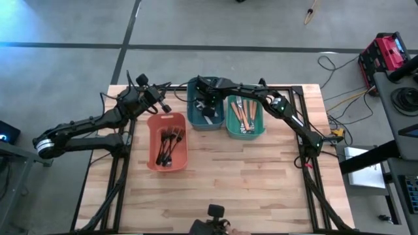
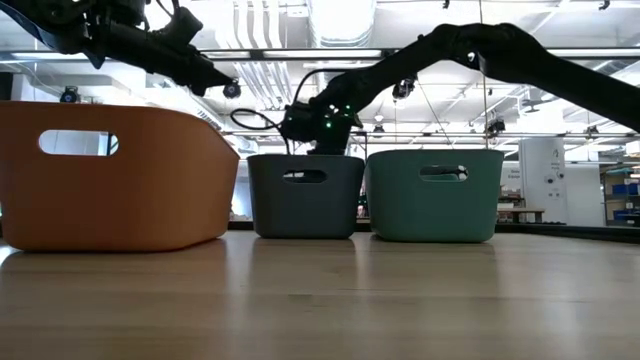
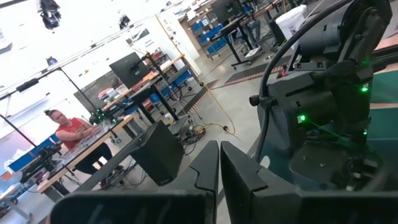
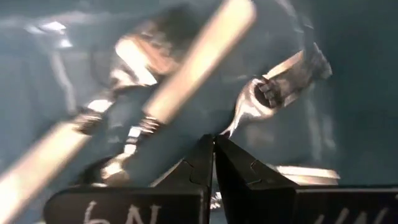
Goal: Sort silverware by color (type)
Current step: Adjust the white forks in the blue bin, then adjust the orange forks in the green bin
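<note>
Reaching into the blue bin (image 1: 196,112), my right end effector (image 4: 214,144) has its fingers together on nothing, above silver pieces (image 4: 273,90) with pale handles. Bronze forks (image 1: 168,140) fill the salmon bin (image 1: 155,163), orange-handled ones (image 1: 245,114) the green bin (image 1: 230,130); sorting looks unfinished. The left end effector (image 3: 219,163), also closed and empty, waits beside the salmon bin.

Salmon bin (image 2: 110,175), blue bin (image 2: 304,195), green bin (image 2: 434,195) abreast.
</note>
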Robot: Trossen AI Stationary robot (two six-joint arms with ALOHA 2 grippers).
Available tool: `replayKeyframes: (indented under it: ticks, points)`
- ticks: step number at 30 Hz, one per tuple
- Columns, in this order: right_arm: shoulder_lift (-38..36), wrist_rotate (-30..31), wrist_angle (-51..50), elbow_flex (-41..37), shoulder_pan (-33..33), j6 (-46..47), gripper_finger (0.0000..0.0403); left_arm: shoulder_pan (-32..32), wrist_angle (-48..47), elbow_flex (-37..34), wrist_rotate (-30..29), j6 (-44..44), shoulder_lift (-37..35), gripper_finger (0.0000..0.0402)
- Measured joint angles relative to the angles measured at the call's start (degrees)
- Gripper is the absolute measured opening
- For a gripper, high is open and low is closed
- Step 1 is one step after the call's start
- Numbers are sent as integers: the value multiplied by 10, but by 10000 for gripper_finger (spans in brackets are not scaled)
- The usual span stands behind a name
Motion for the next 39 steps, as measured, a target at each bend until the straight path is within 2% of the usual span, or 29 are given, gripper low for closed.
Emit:
replayKeyframes:
  ticks: [10,16,22,27,39]
  points:
    - [0,13,-10,25,0,-9,9,1,-4,0,0,0,0,0]
    - [-1,12,-56,56,-1,-10,9,2,-4,0,0,0,0,0]
    - [-1,-22,-105,80,-2,-19,9,2,-4,0,0,0,0,0]
    - [-1,-23,-121,80,-2,-15,9,2,-7,0,0,0,0,0]
    - [-49,-22,-137,97,-2,27,9,2,-7,0,0,-9,0,0]
